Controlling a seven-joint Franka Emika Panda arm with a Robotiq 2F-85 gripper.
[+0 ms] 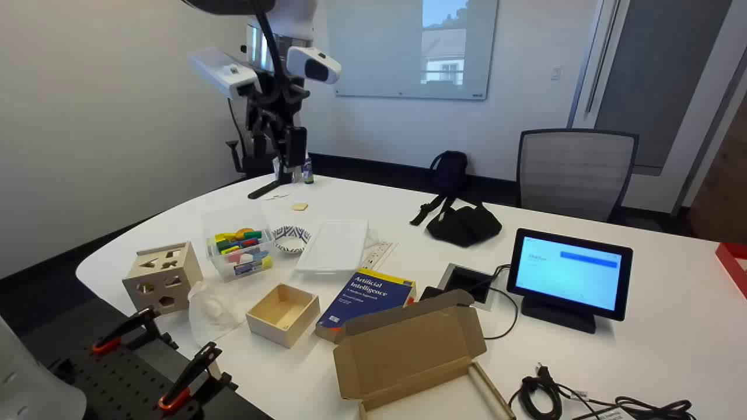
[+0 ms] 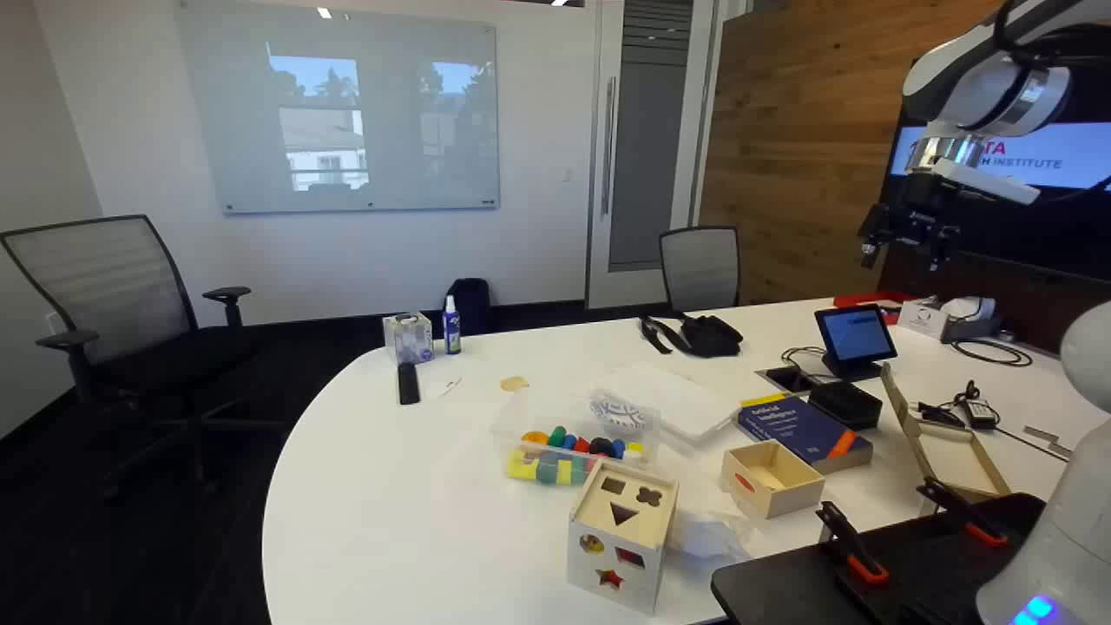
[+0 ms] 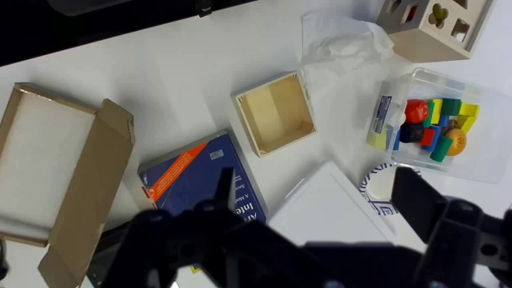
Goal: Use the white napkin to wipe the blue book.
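The blue book (image 1: pixel 366 298) lies face up on the white table, with part of its cover under the cardboard flap's edge in that view. It also shows in an exterior view (image 2: pixel 794 427) and in the wrist view (image 3: pixel 188 182), partly behind a finger. The flat, squarish white plastic lid lies beside the book; in the wrist view (image 3: pixel 328 212) its edges look raised. My gripper (image 1: pixel 278 157) hangs well above the table, also seen in an exterior view (image 2: pixel 903 254). In the wrist view its jaws (image 3: pixel 316 174) are wide apart with nothing between.
An open cardboard box (image 1: pixel 417 344) stands near the book. A small wooden box (image 1: pixel 274 328), the crumpled white napkin (image 3: pixel 344 48), a clear bin of blocks (image 3: pixel 490 132), a wooden shape cube (image 2: pixel 616 555), a patterned bowl (image 3: pixel 380 186) and a tablet (image 1: pixel 569 271) stand around.
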